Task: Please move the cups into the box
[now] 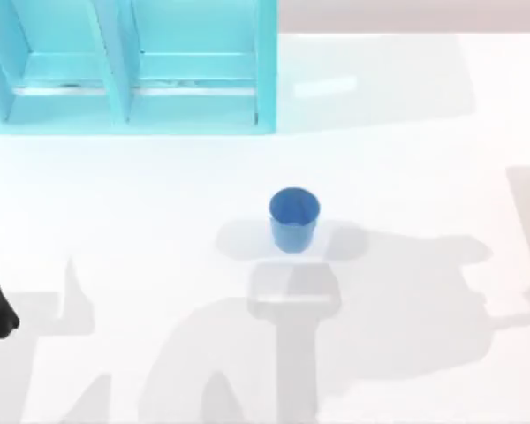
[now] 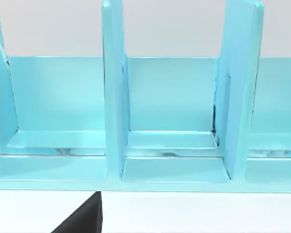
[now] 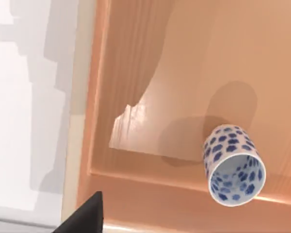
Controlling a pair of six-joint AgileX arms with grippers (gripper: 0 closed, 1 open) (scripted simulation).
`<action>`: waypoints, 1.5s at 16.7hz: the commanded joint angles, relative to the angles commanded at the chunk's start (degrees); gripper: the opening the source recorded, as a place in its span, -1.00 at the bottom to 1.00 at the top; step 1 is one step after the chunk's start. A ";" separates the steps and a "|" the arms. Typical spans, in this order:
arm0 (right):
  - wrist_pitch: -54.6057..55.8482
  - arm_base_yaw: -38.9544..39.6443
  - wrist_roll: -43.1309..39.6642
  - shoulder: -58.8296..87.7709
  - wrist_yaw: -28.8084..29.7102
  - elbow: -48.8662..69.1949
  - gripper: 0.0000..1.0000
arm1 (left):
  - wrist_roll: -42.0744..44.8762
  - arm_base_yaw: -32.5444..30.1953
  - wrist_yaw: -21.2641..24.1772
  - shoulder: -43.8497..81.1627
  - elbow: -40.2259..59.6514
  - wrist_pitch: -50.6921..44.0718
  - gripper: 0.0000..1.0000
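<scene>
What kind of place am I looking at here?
Probably a real tabletop test scene, not a simulated one: a plain white table, a turquoise shelf rack, a blue cup, and a patterned cup inside a wooden box.

The top camera looks down at a slant on the table (image 1: 159, 221). The left wrist camera faces the turquoise rack (image 2: 111, 97) closely; the right wrist camera looks down into the wooden box (image 3: 184, 73).

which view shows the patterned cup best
The right wrist view: the white cup with the blue floral pattern stands upright inside the wooden box, its rim and inside in sight. The top view has the plain blue cup; the left wrist view faces the turquoise shelf.
</scene>
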 joint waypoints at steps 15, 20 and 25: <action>-9.41 57.91 23.52 48.60 0.32 62.41 1.00 | 0.00 0.00 0.00 0.00 0.00 0.00 1.00; -9.35 58.06 23.61 48.87 0.26 62.51 1.00 | 0.00 0.00 0.00 0.00 0.00 0.00 1.00; -4.17 58.11 23.56 47.46 0.28 55.89 1.00 | 0.00 0.00 0.00 0.00 0.00 0.00 1.00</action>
